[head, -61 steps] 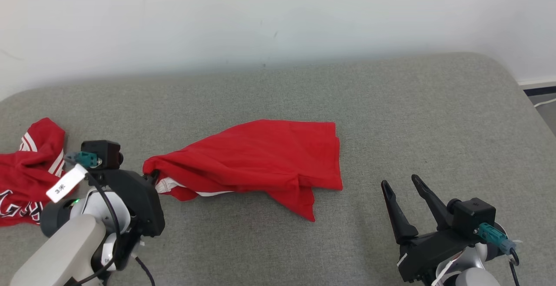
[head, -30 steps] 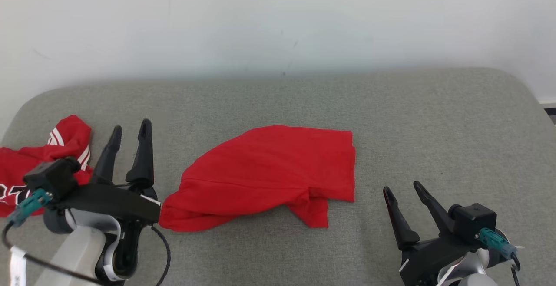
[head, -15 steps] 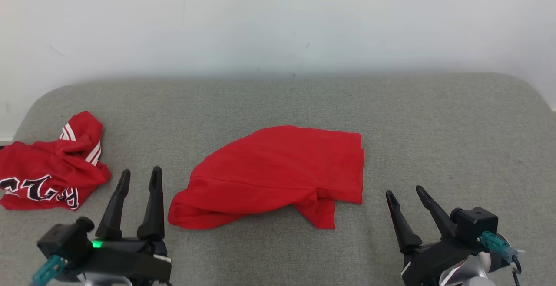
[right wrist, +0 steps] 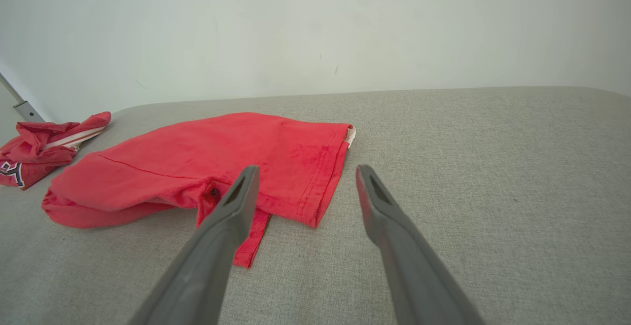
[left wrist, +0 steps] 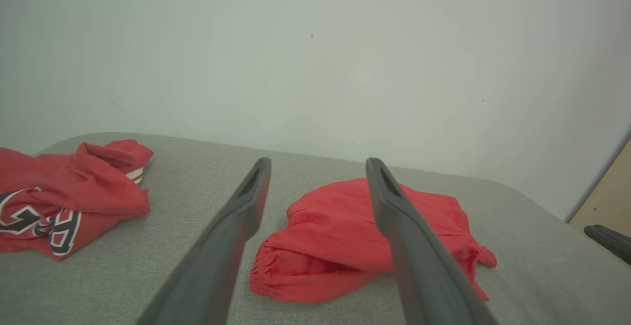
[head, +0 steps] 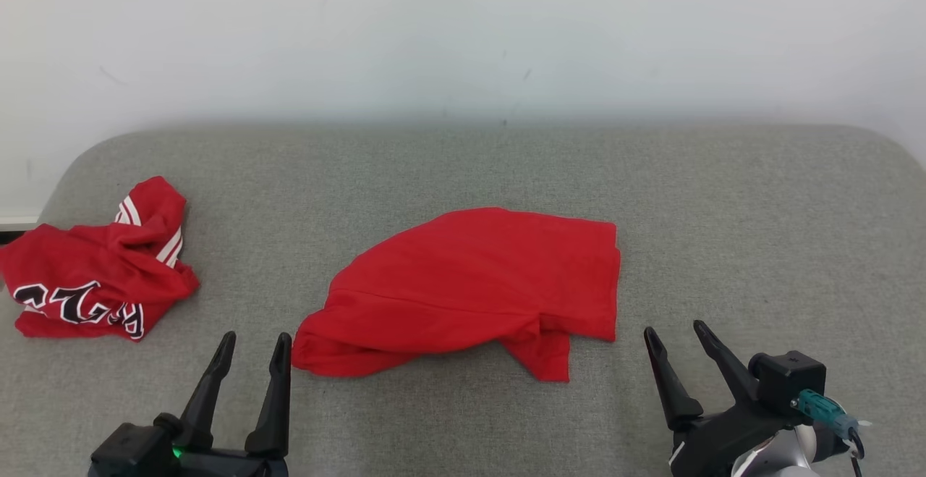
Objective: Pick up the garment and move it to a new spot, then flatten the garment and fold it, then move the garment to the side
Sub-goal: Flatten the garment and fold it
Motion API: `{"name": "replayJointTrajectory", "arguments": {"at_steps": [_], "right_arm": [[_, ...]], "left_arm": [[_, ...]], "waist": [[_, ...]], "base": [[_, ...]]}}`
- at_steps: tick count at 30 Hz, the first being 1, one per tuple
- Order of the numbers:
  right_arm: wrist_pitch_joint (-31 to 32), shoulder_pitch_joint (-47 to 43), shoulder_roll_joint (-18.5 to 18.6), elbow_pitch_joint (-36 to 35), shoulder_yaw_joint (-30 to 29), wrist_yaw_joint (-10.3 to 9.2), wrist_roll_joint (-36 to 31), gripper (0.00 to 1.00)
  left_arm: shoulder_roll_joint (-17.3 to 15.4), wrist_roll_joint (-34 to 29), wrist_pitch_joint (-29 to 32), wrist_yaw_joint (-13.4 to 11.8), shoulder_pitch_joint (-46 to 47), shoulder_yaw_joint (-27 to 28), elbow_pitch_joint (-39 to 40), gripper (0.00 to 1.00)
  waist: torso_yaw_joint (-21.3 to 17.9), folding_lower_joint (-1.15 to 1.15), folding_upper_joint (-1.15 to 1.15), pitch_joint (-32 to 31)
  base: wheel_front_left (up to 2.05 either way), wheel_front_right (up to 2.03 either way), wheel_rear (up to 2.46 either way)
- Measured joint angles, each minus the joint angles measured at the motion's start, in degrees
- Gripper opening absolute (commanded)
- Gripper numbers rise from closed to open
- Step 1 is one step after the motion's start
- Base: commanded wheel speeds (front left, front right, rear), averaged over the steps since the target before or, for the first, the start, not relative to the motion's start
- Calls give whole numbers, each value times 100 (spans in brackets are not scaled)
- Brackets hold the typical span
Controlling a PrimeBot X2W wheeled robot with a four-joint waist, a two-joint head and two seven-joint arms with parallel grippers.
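The garment (head: 470,281), plain red, lies loosely folded in the middle of the grey padded surface (head: 723,209), with a small flap sticking out at its near right corner. It also appears as the garment (left wrist: 320,246) and the garment (right wrist: 197,157) in the wrist views. My left gripper (head: 257,339) stands open at the near left, just short of the garment's left end and not touching it; its fingers (left wrist: 246,206) are empty. My right gripper (head: 674,329) is open at the near right, a little right of the garment, and the right gripper (right wrist: 306,169) holds nothing.
A second red garment (head: 94,281) with white stripes and black lettering lies crumpled at the far left of the surface. A pale wall (head: 463,28) backs the surface. The surface's rounded corners show at left and right. Bare grey padding stretches to the right of the folded garment.
My left gripper has come away from the garment's left end and drawn back to the near left, fingers now pointing forward. The camera has shifted. The right gripper has barely moved.
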State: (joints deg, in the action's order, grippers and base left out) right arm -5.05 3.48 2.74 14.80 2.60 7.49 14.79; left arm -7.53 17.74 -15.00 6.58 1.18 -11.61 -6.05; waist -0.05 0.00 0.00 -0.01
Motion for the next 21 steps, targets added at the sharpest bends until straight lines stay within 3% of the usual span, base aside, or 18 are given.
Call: {"name": "replayJointTrajectory", "arguments": {"at_steps": [7, 21], "right_arm": [[107, 46, 2, 36, 152, 0, -188, 100], [719, 485, 0, 749, 797, 0, -1402, 100]], "left_arm": [[104, -167, 0, 43, -43, 75, 14, 100], [240, -157, 0, 59, 25, -27, -249, 100]], "waist": [[92, 0, 0, 72], [371, 0, 0, 152]], "base": [[0, 0, 0], [0, 0, 0]]}}
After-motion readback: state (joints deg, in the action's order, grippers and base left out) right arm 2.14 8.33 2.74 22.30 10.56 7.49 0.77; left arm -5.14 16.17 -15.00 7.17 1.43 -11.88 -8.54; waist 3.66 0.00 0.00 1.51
